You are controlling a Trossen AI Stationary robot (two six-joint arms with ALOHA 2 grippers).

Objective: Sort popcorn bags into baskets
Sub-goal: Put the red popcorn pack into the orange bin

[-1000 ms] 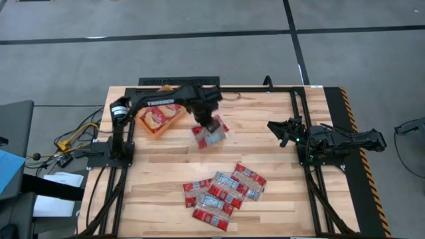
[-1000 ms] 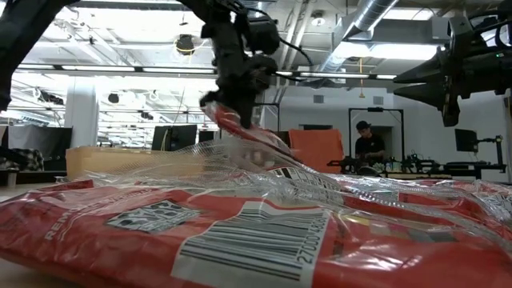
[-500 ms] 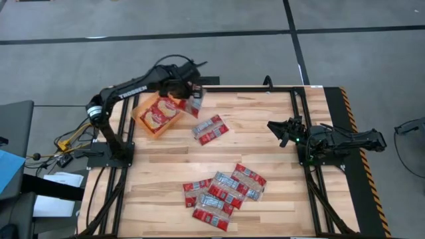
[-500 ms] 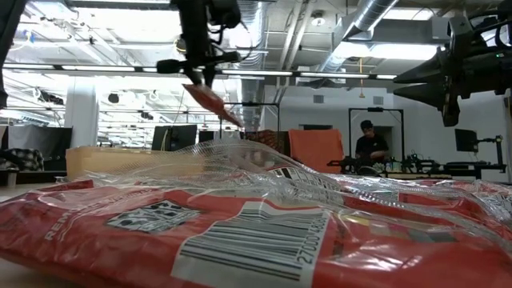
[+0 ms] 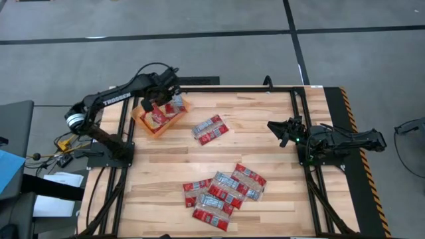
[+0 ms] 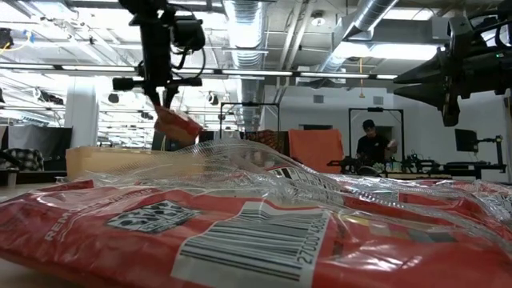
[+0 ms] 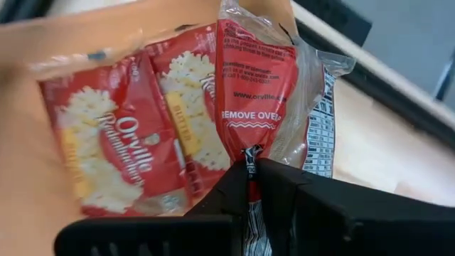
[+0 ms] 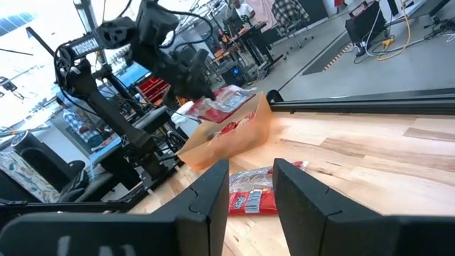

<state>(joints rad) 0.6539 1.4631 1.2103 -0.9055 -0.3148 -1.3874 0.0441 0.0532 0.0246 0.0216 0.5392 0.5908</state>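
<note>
Two dark, near-black jointed robot arms, each built of slender tubular links joined by thicker cylindrical joints. The left arm (image 5: 113,101) bears white block lettering along its long link and a pale round cap on the joint at its outer bend; black cables loop beside its upper links. The left gripper (image 7: 250,186) has two matte black, flat-faced angular fingers. The right arm (image 5: 345,141) is likewise black, with a small green light near its wrist. The right gripper (image 8: 250,186) has two black, angular fingers (image 8: 210,203) that taper to narrow tips.
</note>
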